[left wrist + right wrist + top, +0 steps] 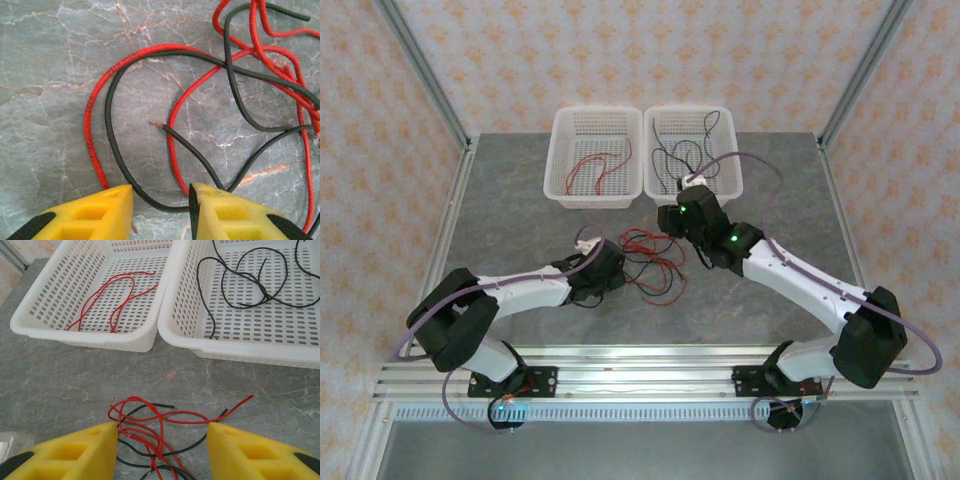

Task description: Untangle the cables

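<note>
Presumably light and limp; best pinched at a loose black end (172, 135) of the cables (88, 125), left gripper (161, 200) and right gripper (162, 437) gaping near them.

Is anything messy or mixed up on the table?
Yes. The pile of cables on the table is a jumble: red and black strands loop over each other. Behind it, the left basket holds only red ones, the right basket only black.

The cables (650, 262) lie on the table (520, 230) between the left gripper (161, 195) and the right gripper (162, 432), and behind them the left basket (588, 198) stands just beside the right basket (732, 150).
</note>
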Robot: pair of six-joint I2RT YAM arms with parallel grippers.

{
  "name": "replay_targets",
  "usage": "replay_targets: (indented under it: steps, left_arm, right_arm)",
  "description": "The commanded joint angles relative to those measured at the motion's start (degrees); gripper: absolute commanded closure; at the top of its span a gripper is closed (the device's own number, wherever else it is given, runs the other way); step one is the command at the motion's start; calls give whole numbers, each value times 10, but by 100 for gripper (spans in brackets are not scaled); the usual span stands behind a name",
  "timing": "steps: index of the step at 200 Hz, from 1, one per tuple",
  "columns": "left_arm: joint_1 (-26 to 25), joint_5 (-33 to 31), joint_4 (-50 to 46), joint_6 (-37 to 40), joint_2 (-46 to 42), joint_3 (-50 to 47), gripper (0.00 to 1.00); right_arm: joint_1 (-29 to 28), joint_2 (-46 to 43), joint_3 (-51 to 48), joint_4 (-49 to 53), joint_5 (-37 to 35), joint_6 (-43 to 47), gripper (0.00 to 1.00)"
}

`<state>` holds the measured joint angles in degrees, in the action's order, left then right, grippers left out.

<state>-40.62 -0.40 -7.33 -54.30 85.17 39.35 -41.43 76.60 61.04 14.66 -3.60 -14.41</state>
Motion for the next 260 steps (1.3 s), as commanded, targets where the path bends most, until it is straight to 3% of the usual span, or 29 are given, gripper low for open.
replay_targets:
  steps: [1,88,108,119,143,208,260]
  left_arm:
    - [9,-4,13,7,12,7,64]
    - [20,0,37,33,89,43,64]
    - [22,-17,25,41,100,53,77]
    - [22,-26,18,44,104,56,90]
    - [23,-40,12,49,108,59,100]
    - [24,-74,-38,70,80,83,100]
    - [22,-88,-123,107,-18,124,100]
  right_arm:
    - [2,-7,-7,-10,-7,-8,51]
    - [2,-13,-15,-6,-14,-11,51]
    - [2,-18,-19,-5,-16,-12,51]
    - [2,-20,-21,-4,-17,-14,51]
    - [2,-23,-24,-2,-19,-17,51]
    - [1,-40,-50,-7,4,-39,51]
    - [-1,-40,-116,-76,95,-97,53]
